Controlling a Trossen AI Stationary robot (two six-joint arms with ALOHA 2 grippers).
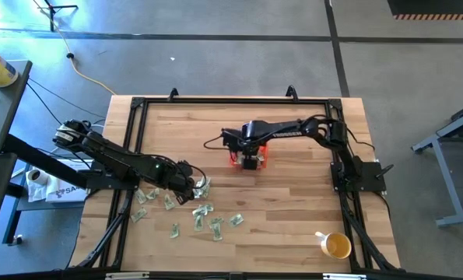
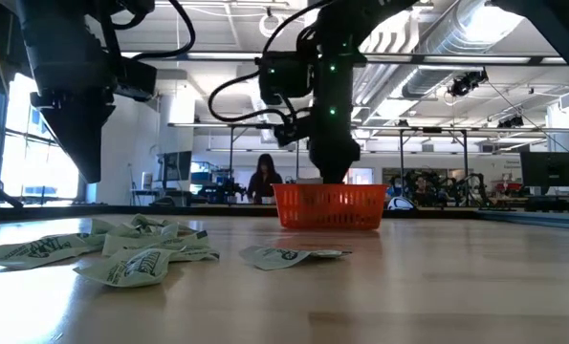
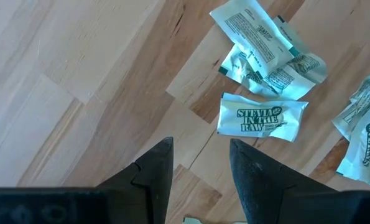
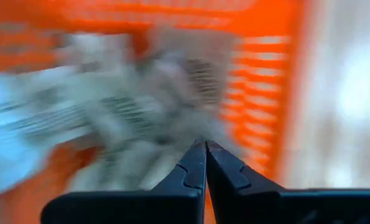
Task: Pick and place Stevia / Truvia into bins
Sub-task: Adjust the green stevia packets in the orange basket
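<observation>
Several pale green and white Stevia sachets point(image 1: 202, 211) lie loose on the wooden table near its front left; they also show in the left wrist view point(image 3: 261, 118) and the low view point(image 2: 136, 253). My left gripper point(image 3: 200, 149) hovers open above bare wood beside them, with nothing between its fingers. The orange bin point(image 1: 264, 157) stands at mid table, with sachets point(image 4: 129, 106) lying in it. My right gripper point(image 4: 205, 144) is shut and points down into the bin point(image 2: 330, 205), whose near wall hides the fingertips in the low view. My right gripper's shut fingertips are down inside the orange bin, just over the sachets in it. Motion blur and the bin's wall hide the tips, so I cannot tell whether they touch a sachet. Nothing shows between the fingers.
A yellow cup point(image 1: 336, 246) with a white handle stands near the table's front right corner. Black frame rails point(image 1: 231, 99) run round the table top. Bare wood lies between the sachet pile and the bin. A person point(image 2: 264, 179) stands far off in the room behind.
</observation>
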